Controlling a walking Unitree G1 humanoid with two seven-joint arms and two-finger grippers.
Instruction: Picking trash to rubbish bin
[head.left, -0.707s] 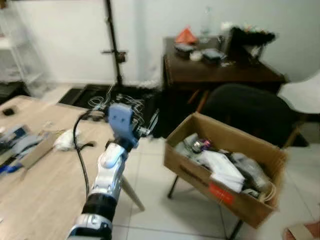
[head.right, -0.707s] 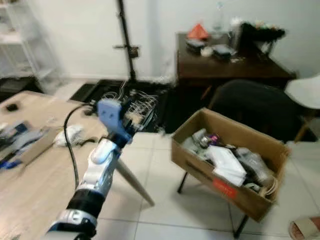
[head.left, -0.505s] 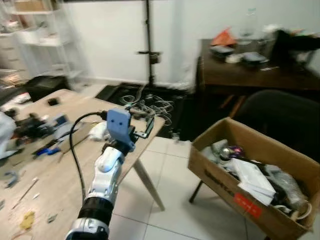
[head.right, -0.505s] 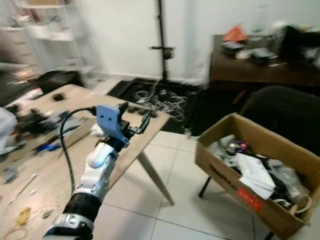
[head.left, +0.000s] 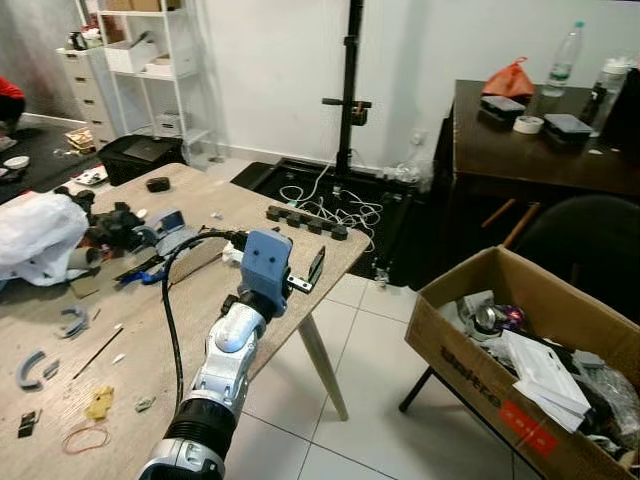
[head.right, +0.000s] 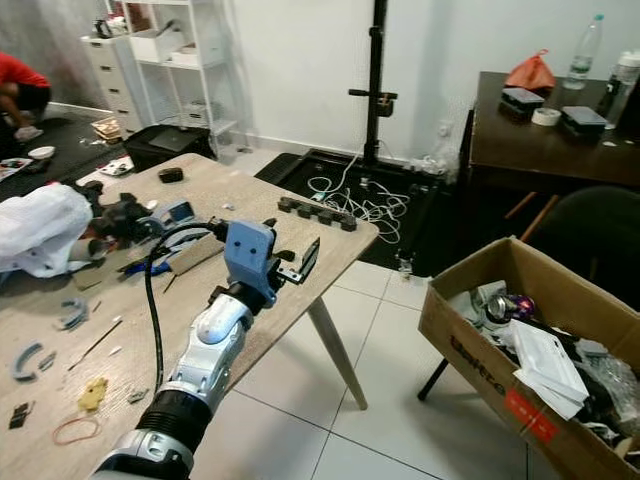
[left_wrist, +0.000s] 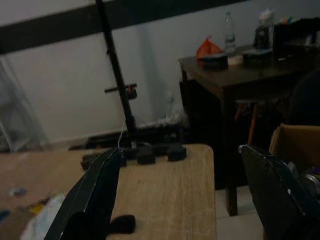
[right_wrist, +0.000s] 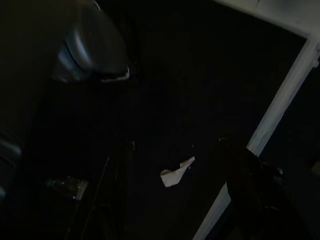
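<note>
Overhead, left gripper (head.left: 306, 271) spread empty above wooden table (head.left: 200, 330), cardboard box (head.left: 520, 370) cut off, right wrist view murky.

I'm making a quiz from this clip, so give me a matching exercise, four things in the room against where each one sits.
Things:
1. cardboard box
2. white plastic bag
3. water bottle
4. left gripper

Places:
A. on the dark desk at the back
B. open, above the wooden table's near edge
C. on the wooden table's far left
D. beside the wooden table on thin black legs, filled with trash

Pairs: 1-D, 2-C, 3-A, 4-B
</note>
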